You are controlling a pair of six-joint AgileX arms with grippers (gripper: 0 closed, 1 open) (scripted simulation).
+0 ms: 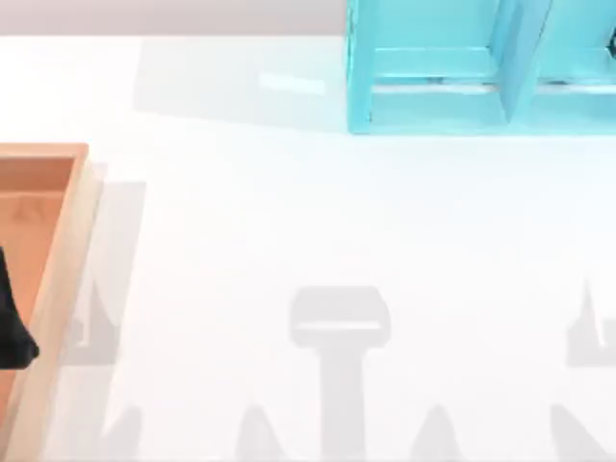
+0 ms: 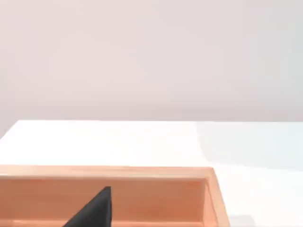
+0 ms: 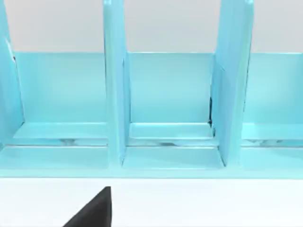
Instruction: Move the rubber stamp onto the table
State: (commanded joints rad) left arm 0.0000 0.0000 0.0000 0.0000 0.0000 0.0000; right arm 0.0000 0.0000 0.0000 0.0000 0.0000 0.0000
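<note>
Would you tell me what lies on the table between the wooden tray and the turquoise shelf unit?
Nothing: in the top view, the table is bare white between the wooden tray and the turquoise shelf unit.

A dark gripper part [image 1: 13, 322] sits at the left edge, over the wooden tray [image 1: 60, 279]. White table [image 1: 289, 221] spreads to its right. A turquoise shelf unit [image 1: 452, 96] stands far beyond, rightward.

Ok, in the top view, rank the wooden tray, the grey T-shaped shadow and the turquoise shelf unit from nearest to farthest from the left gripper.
1. Wooden tray, far left; the left gripper is over it.
2. Grey T-shaped shadow, middle of the table.
3. Turquoise shelf unit, back right.
</note>
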